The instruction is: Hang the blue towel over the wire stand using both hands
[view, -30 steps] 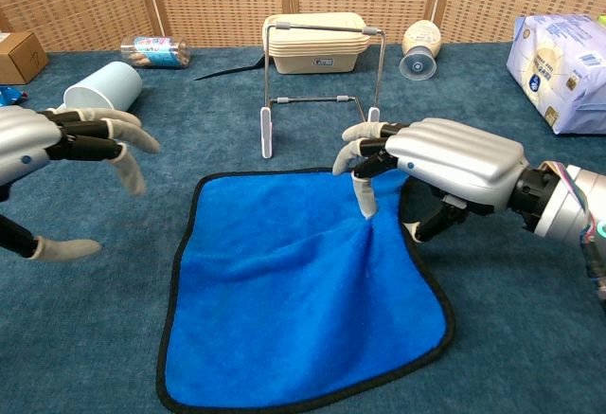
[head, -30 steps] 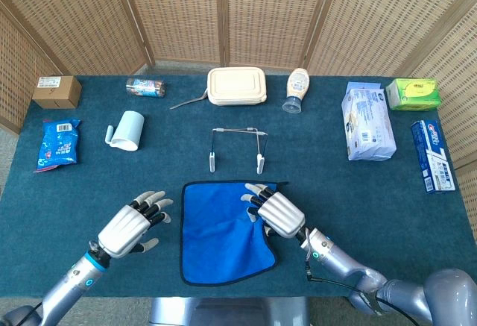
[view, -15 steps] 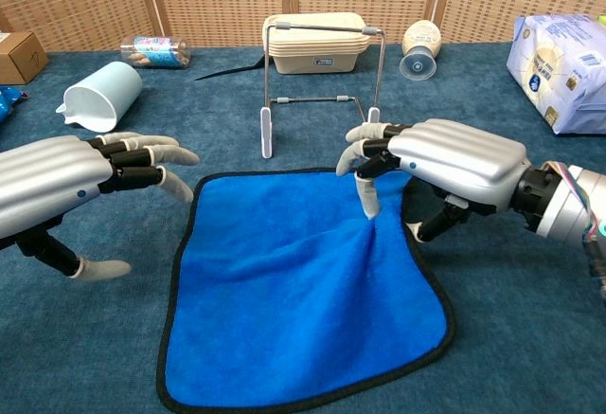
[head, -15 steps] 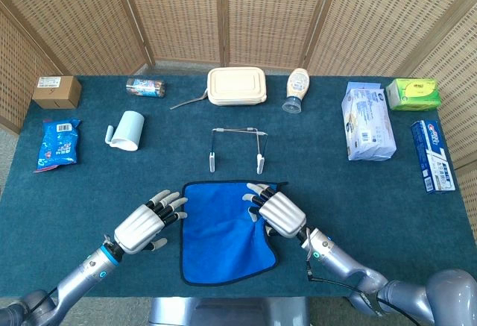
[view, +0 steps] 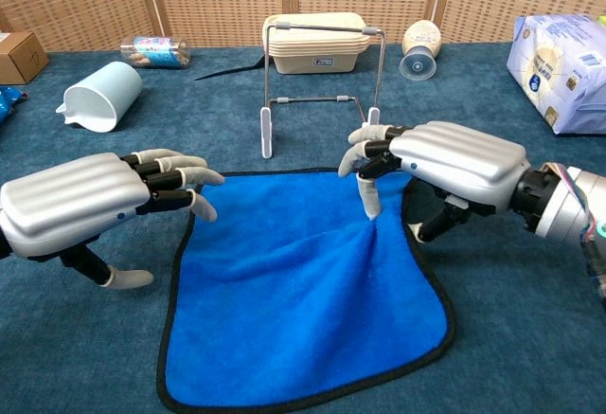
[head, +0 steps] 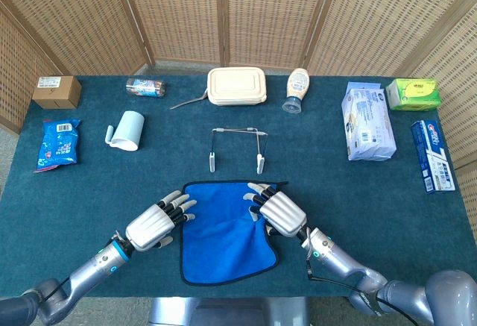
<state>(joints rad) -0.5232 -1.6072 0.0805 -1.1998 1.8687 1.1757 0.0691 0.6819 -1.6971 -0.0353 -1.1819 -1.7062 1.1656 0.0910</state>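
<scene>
Blue towel (head: 223, 229), black-edged cloth, lies flat on your worktop before the bare wire stand (head: 237, 147); nothing hung yet. From the chest, your right hand (view: 445, 163) presses it, your left hand (view: 90, 201) hovers spread, empty, beside its edge.

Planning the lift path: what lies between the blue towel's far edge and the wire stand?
Only bare tablecloth. In the chest view the blue towel ends just short of the wire stand; nothing sits in that strip. The head view agrees.
</scene>
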